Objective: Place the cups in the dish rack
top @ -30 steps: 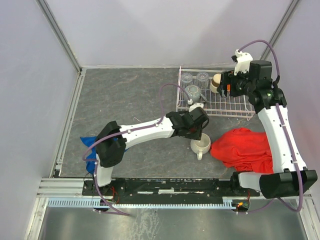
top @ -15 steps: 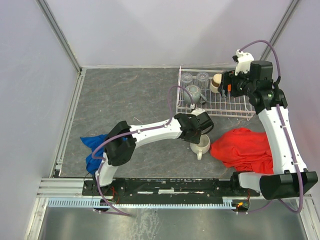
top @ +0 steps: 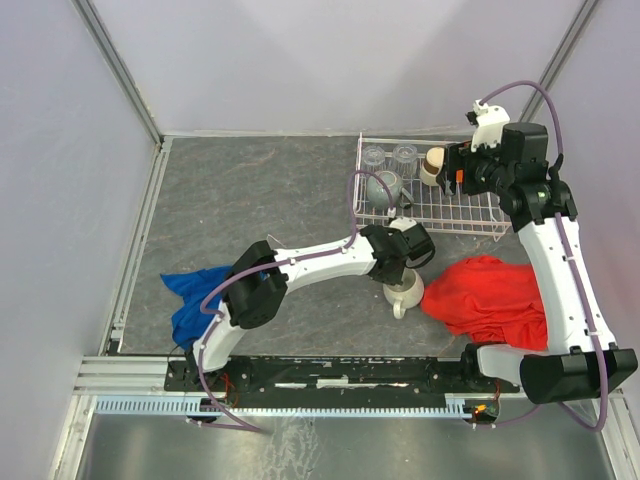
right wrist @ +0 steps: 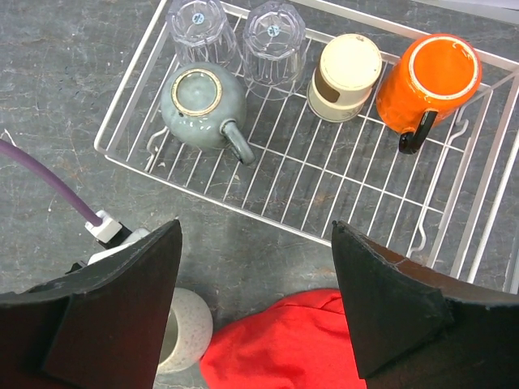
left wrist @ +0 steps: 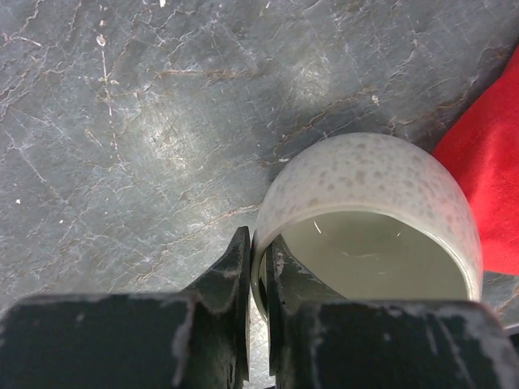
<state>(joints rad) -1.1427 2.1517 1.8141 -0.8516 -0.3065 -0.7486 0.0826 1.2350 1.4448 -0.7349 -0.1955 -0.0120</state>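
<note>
The white wire dish rack (top: 450, 226) stands at the back right; it also shows in the right wrist view (right wrist: 268, 209). In it stand two clear tumblers (right wrist: 199, 32) (right wrist: 274, 36), a grey-green mug (right wrist: 203, 97), a tan cup (right wrist: 345, 65) and an orange mug (right wrist: 430, 77). The cream-white mug (top: 405, 292) stands upright on the table in front of the rack. My left gripper (left wrist: 258, 243) is shut on its rim (left wrist: 373, 211), one finger inside and one outside. My right gripper (right wrist: 255, 231) is open and empty above the rack's right part.
A red cloth (top: 490, 295) lies right beside the cream mug, to its right. A blue cloth (top: 195, 300) lies at the front left. My left arm's purple cable (right wrist: 49, 182) loops near the rack's left corner. Walls close in three sides.
My left arm has moved down and its gripper has come onto the cream mug's rim. The mug has stayed in place. The right arm has barely moved.
</note>
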